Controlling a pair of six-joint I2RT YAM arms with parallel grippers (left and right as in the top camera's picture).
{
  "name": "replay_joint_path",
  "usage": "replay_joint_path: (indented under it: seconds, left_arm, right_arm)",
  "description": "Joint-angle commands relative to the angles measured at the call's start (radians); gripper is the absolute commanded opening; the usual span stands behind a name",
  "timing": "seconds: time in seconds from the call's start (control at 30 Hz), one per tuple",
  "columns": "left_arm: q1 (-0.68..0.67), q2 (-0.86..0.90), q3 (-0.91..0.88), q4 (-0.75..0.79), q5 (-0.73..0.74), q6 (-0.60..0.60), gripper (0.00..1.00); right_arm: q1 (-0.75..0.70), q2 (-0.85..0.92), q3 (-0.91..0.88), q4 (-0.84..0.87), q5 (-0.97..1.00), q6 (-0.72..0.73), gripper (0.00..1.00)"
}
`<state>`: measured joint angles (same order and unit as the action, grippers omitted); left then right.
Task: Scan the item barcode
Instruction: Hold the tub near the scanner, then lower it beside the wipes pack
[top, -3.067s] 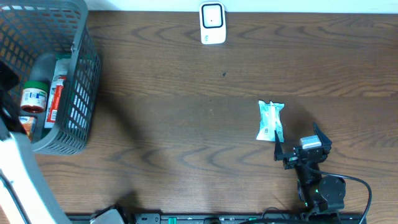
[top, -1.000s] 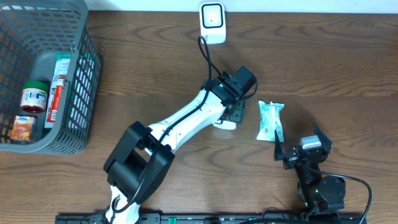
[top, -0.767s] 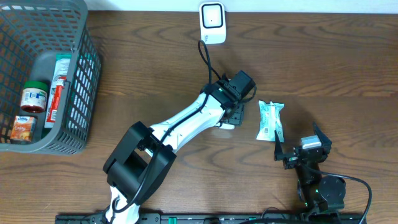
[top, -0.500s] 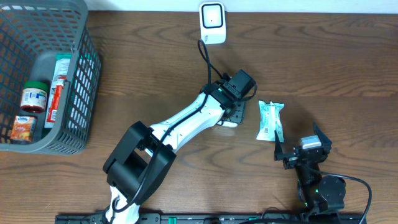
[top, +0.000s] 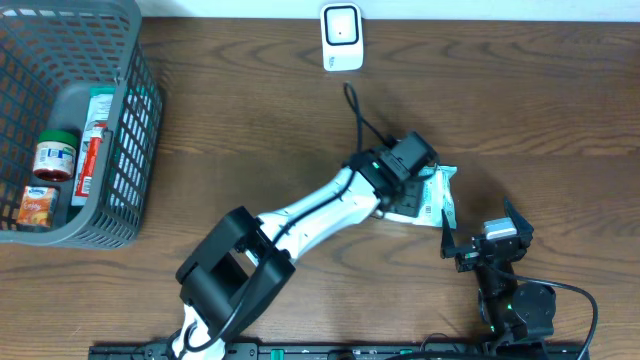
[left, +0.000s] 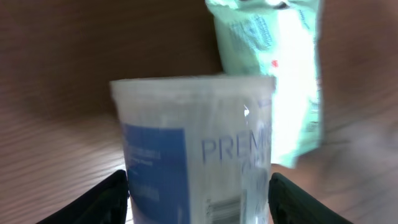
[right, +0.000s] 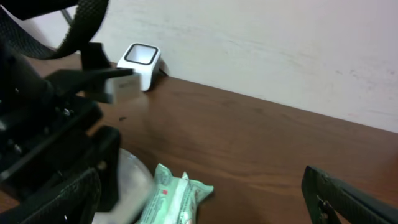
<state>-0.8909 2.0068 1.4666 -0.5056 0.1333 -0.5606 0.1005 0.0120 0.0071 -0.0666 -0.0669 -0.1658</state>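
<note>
Your left end effector (left: 199, 186) is clamped on a clear plastic tub with a blue printed label (left: 193, 137). In the left wrist view its two fingers (left: 115, 193) press the tub's opposite sides. The tub is at the centre-right of the dark wooden tabletop (top: 250, 120), hard against the left edge of a mint-green soft pouch (top: 445, 200). You cannot tell from these views whether the tub is resting on the wood or lifted off it.

The white barcode scanner (top: 341, 38) stands at the far edge, well apart from the tub. Your right end effector (top: 478, 232) waits near the pouch with its fingers spread wide and nothing between them. A grey mesh basket (top: 130, 120) with more goods sits at the far left.

Expect the tub to be light, with thin, smooth walls. It will probably flex if squeezed hard and slide if held too loosely. Grip it across the straight sides, below the rim, with moderate pressure. Fine stripes that may be the barcode show low on the label. The view is too blurred to be sure, so keep the fingers off that face. To present it, you would probably need to turn the printed side toward the scanner window.
</note>
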Motion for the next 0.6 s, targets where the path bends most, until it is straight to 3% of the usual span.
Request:
replay_joint_path:
  seconds: [0.0,0.1,0.2,0.57]
  left_arm:
    - [-0.014,0.026,-0.028,0.027,0.016,-0.022,0.62]
    - [-0.011,0.026,-0.028,0.044,-0.024,-0.021,0.63]
    - [-0.008,0.026,-0.028,0.044,-0.040,-0.021,0.71]
    - [-0.008,0.025,-0.027,0.044,-0.040,-0.021,0.86]
  right_arm:
    - [0.006,-0.005,-0.002,-0.004,-0.002,0.000,0.99]
    - [0.006,-0.005,-0.002,-0.004,-0.002,0.000,0.99]
    - [0.006,-0.005,-0.002,-0.004,-0.002,0.000,0.99]
    - [0.006,-0.005,-0.002,-0.004,-0.002,0.000,0.99]
